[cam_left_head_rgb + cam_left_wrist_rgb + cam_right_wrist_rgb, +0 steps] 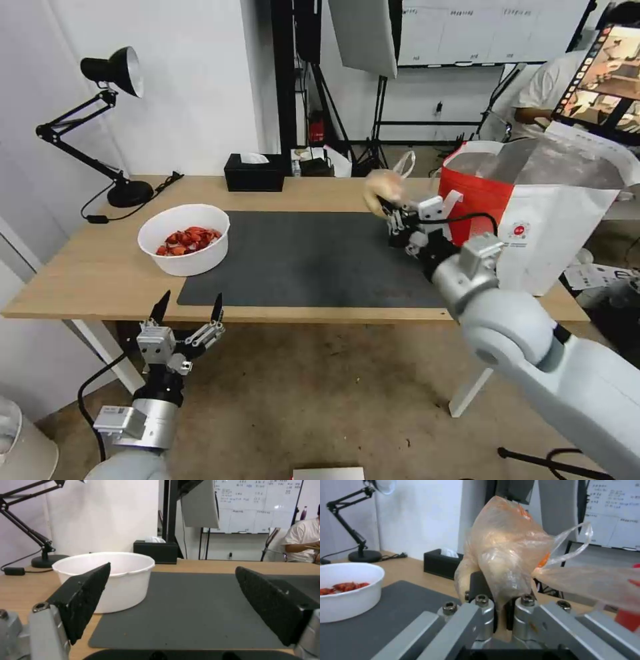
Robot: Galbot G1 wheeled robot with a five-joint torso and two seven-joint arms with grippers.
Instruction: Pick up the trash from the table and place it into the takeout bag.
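Left claw (188,308): fingers spread wide, holding nothing, off the near left edge of the table (100,273). White bowl (185,238) of red shells: on the table's left, touching the grey mat (307,260). Right claw (388,208): closed on a small clear bag (383,187), raised over the mat's right part. Takeout bag (540,213): upright at the table's right end, mouth open.

The table (280,193) spans the middle of the head view, with a mat (300,260) on its centre. The bowl (185,239) sits at the mat's left edge, shells (188,241) inside it. A lamp (113,133) stands at upper left, behind the bowl. The tissue box (254,172) is at the table's far edge, centre. The takeout bag (540,207) stands at right, on the table's right end. The small bag (385,187) is up off the mat just left of it, clamped in the right gripper (393,212). The left gripper (189,309) is at lower left, before the table's near edge.
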